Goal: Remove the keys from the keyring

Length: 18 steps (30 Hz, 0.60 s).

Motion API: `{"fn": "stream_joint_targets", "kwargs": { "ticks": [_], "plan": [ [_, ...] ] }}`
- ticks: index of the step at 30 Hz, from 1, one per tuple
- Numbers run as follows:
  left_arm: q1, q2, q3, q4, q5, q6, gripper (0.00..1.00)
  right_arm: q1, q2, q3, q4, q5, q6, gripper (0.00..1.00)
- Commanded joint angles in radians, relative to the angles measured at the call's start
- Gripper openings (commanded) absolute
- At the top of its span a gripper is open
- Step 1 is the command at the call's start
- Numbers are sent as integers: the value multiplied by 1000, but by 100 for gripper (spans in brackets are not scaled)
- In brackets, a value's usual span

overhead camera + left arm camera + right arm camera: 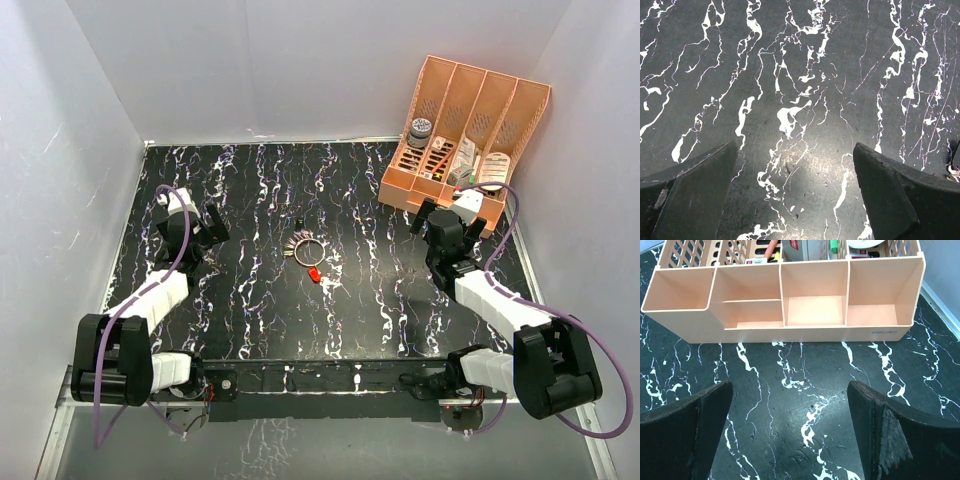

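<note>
The keyring (309,248), a thin silvery wire circle, lies on the black marbled table near its middle. Small grey keys (293,247) bunch at its left side and a small red piece (314,272) lies just below it. My left gripper (213,224) is open and empty at the left of the table, well left of the keys; its wrist view (795,165) shows only bare table between its fingers. My right gripper (437,217) is open and empty at the right, just in front of the orange organiser (462,140). Neither wrist view shows the ring; the left one shows just a bit of the keys at its right edge.
The orange organiser (785,320) stands at the back right; its front compartments are empty, its rear slots hold small items. A tiny dark piece (298,217) lies behind the keyring. White walls enclose the table on three sides.
</note>
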Motion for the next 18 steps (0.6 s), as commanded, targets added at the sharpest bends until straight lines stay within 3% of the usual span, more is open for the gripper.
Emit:
{"fn": "stream_joint_targets", "kwargs": {
  "ticks": [1, 12, 18],
  "plan": [
    [0, -29, 2, 9, 9, -7, 99, -2, -27, 8, 19, 11, 13, 98],
    [0, -13, 14, 3, 19, -5, 99, -2, -33, 11, 14, -5, 13, 98],
    [-2, -4, 44, 5, 124, -3, 99, 3, -52, 6, 28, -238, -24, 98]
  ]
}}
